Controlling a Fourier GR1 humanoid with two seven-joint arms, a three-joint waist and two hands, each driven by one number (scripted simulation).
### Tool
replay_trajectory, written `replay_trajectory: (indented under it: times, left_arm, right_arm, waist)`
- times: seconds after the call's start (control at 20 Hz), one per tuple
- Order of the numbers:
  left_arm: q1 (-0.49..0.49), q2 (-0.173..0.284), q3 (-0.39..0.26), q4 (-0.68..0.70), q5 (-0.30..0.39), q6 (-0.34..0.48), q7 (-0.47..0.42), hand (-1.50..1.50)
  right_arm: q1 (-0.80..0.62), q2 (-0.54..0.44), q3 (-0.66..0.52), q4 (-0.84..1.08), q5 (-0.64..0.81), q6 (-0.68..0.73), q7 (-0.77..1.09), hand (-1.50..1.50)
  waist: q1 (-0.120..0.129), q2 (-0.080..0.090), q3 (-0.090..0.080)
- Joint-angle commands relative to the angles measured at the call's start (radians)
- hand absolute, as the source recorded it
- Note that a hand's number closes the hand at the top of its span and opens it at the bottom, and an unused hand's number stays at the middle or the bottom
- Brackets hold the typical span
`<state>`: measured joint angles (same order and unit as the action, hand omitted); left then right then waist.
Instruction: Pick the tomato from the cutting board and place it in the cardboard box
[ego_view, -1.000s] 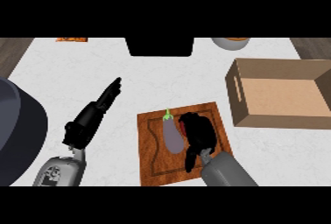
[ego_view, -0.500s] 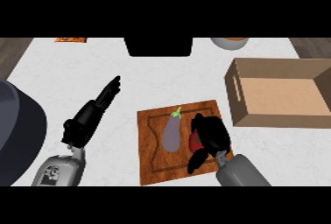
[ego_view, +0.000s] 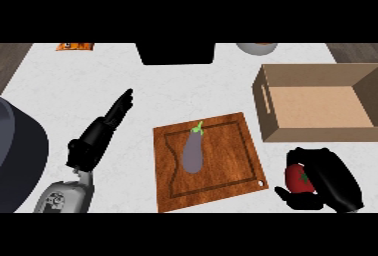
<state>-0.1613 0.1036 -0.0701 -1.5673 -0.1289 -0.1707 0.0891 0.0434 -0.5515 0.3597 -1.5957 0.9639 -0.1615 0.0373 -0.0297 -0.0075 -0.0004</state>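
Our right hand (ego_view: 325, 180) grasps the round red tomato (ego_view: 297, 176), right of the wooden cutting board (ego_view: 210, 160). It looks smooth and soft, so we cradle its sides. Left hand (ego_view: 100, 135) rests released.

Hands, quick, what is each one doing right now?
Left hand: open, fingers straight, holding nothing, left of the cutting board.
Right hand: fingers curled round the tomato, right of the board.
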Motion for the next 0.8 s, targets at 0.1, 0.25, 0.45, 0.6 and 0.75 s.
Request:
replay_trajectory:
  times: [0.1,0.25,0.45,0.6,0.75]
  left_arm:
    - [0.01,-0.007,-0.007,-0.029,-0.006,0.004,0.019,0.0]
    - [0.008,-0.008,0.001,-0.006,-0.02,0.016,-0.013,0.0]
    - [0.003,-0.003,0.012,-0.007,0.003,-0.002,0.01,0.0]
    - [-0.018,0.002,0.024,-0.027,0.024,-0.017,0.048,0.0]
    - [0.014,0.034,0.044,0.027,0.034,-0.05,-0.051,0.0]
  right_arm:
    - [0.236,-0.152,-0.132,-0.353,-0.118,-0.026,-0.065,1.5]
    - [0.331,-0.191,-0.201,-0.509,-0.176,0.003,-0.07,1.5]
    - [0.452,-0.242,-0.349,-0.699,-0.393,0.046,-0.137,1.5]
    - [0.53,-0.202,-0.435,-0.841,-0.44,0.052,-0.087,1.5]
    - [0.545,-0.189,-0.57,-0.919,-0.571,0.11,-0.029,1.5]
  waist:
    - [0.001,0.0,0.0]
    - [0.002,0.002,-0.001]
    - [-0.014,-0.002,0.0]
    - [-0.01,-0.002,0.0]
    - [-0.005,0.001,-0.001]
